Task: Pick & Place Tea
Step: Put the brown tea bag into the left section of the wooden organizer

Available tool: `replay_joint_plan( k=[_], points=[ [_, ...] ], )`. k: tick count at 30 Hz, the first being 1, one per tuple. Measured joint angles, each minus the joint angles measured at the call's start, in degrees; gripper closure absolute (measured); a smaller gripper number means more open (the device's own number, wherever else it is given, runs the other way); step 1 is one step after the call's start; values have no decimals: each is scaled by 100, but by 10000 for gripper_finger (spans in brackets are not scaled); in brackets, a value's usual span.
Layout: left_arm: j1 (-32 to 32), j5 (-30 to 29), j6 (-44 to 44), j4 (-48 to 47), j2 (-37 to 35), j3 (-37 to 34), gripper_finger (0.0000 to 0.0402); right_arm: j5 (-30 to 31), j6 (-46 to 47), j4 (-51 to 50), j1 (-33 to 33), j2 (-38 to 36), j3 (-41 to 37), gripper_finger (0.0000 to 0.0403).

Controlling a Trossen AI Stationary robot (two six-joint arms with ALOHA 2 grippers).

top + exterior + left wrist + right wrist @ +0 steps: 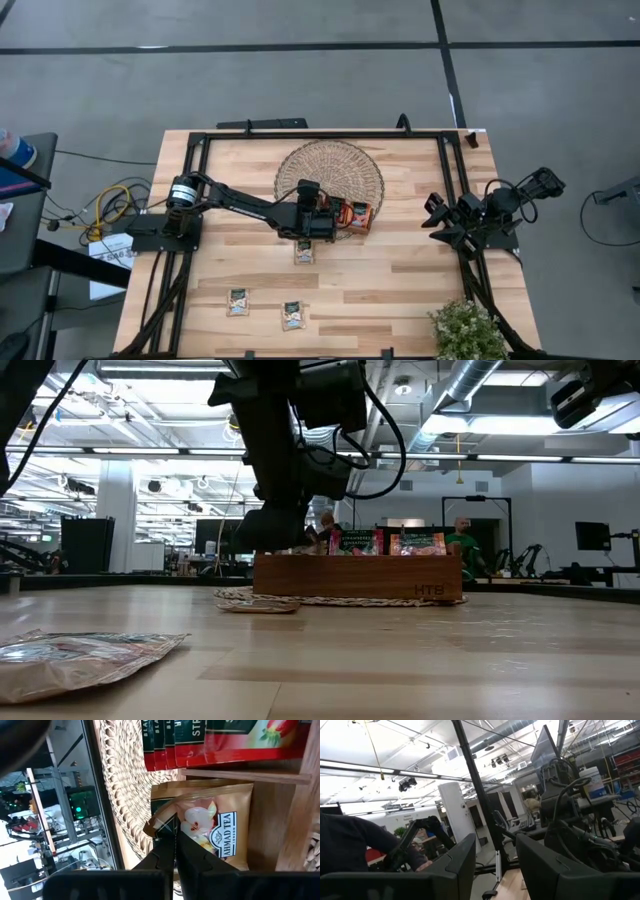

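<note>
Left gripper was pinched on a cream sachet over the tray: placing step, next release; right gripper idle, fingers apart.

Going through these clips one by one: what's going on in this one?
The left gripper, jaws shut on a cream tea sachet, holds it over the wooden tray on the woven mat, beside red sachets already filed there. Three more sachets lie on the table. The right gripper waits at the table's right edge, jaws apart and empty.
</note>
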Motion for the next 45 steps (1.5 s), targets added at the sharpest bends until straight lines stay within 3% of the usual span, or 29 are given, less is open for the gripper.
replay_joint_plan(
  k=[7, 19, 23, 27, 30, 33, 35, 38, 40, 42, 45],
  points=[
    [0, -188, -62, 42, 0, 0, 378, 0, -4, 0, 0, 0, 0, 269],
    [-12, -338, 189, 30, -2, 0, 268, 0, 0, 0, 0, 0, 0, 269],
    [-72, -987, 805, 1, -5, 0, 251, 1, 0, 0, 0, 0, -2, 269],
    [-204, -2184, 1589, -43, -66, 2, 248, 0, 0, 0, 0, 0, -2, 269],
    [-329, -2406, 1450, -224, -294, 2, 248, 1, 2, 4, 2, 0, -2, 269],
    [-522, -2019, 733, -589, -755, 4, 248, 0, 4, 8, 1, 0, -4, 269],
    [-657, -1420, 69, -891, -1104, 29, 248, 1, 4, 9, 2, 0, -4, 269],
    [-798, 315, -1339, -1387, -1642, 221, 248, 1, 7, 22, 2, 0, -4, 269],
    [-813, 1691, -2284, -1446, -1972, 329, 248, 1, 7, 30, 2, 0, -4, 269],
    [-796, 2688, -2969, -1305, -2207, 343, 248, -5, 9, 51, 2, -1, -4, 269],
    [-825, 2957, -3550, -1058, -2263, 339, 248, -7, 11, 49, 2, 0, -4, 269]
  ],
)
